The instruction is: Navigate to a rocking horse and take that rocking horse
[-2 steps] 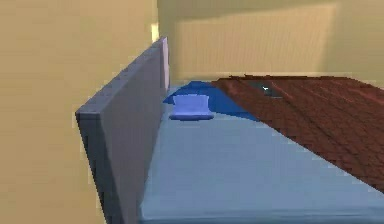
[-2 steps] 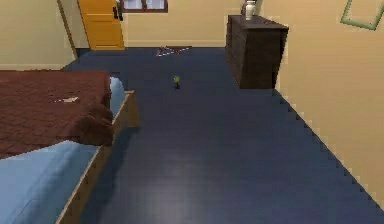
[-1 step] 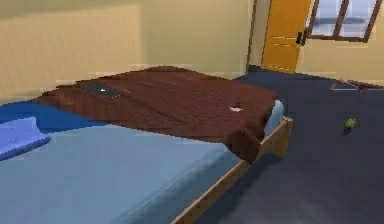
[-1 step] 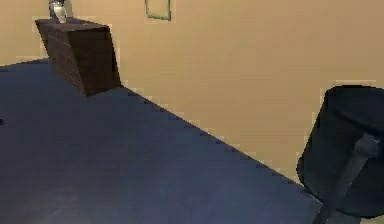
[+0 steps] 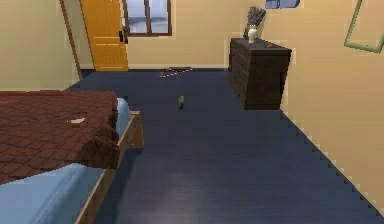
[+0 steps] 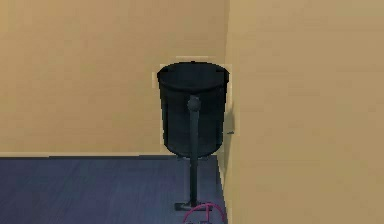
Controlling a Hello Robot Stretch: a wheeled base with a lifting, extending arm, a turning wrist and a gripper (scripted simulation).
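**Open floor.** In the forward view a dark blue floor (image 5: 230, 160) runs from the near edge to the far wall as a wide lane. On the left the lane is bounded by a bed (image 5: 118, 150), whose wooden corner juts into it. On the right it is bounded by the yellow wall (image 5: 330, 110).

**Left side.** A brown blanket (image 5: 50, 125) covers the bed, and a small pale thing (image 5: 77, 121) lies on it.

**Right side.** A dark dresser (image 5: 260, 72) stands against the right wall, far down the room, and narrows the lane there. A vase (image 5: 254, 28) with sprigs stands on top of it. A framed panel (image 5: 365, 28) hangs on the right wall, nearer than the dresser.

**Far wall.** An orange door (image 5: 104, 35) stands shut at the left, with a window (image 5: 148, 15) just beside it. A long thin thing (image 5: 175, 71) lies on the floor at the foot of this wall.

**Task thing.** A small green thing (image 5: 181, 102) stands alone mid-floor. It is between the bed corner and the dresser, well apart from both. It is too small to confirm as the rocking horse.

**Arm side.** Two yellow walls meet in a corner (image 6: 226, 60), with a strip of blue floor below. A dark drum (image 6: 192, 110) stands close to that corner, behind the thin upright post of the robot's arm. A pink loop (image 6: 205, 212) lies at the foot of the post.

**Arm and gripper.** The arm's pose and the gripper's state cannot be told.
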